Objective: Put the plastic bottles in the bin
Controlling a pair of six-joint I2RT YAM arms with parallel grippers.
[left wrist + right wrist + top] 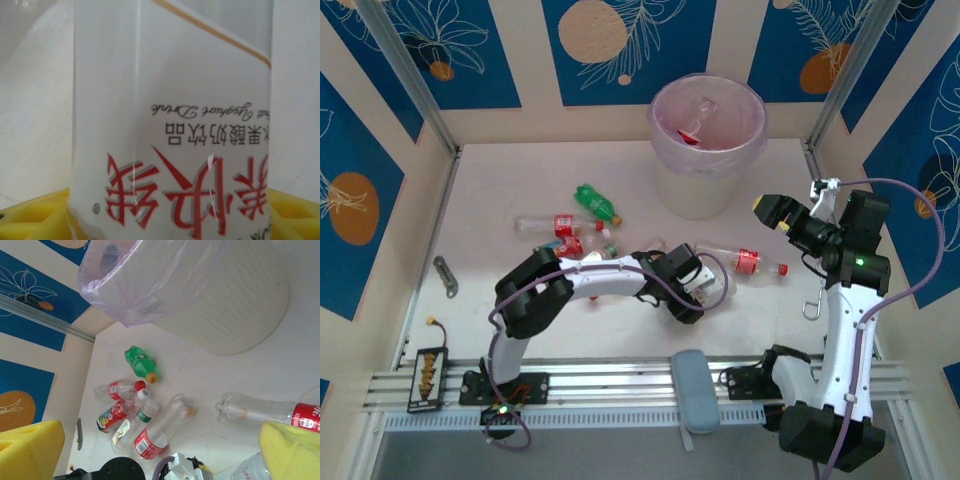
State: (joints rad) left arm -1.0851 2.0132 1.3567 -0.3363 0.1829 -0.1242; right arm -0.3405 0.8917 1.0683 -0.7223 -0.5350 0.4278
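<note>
Left arm (585, 280): rises from the near-left base, elbow folded out to the left, forearm stretched right toward the middle.
Left hand (692, 283): held low, yellow fingers (35, 217) set partway apart; possibly gripping, the view is too close to tell.
Right arm (845, 330): upright from the near-right base, wrist bent left.
Right hand (775, 212): raised, yellow fingers (30, 450) spread wide.

We saw the bin (705, 195) standing at the far side of the counter (510, 180), with a bottle showing some red (693, 133) inside it. A green bottle (597, 203) lay to its left, and a cluster of red-labelled bottles (572, 232) lay just nearer us. The left pincer (688, 278) was at mid-counter on a white-labelled bottle (703, 284). Just beside it lay a long clear bottle (745, 261) with a red label and cap. The right pincer (782, 213) hung above the counter, jaws apart and empty.
</note>
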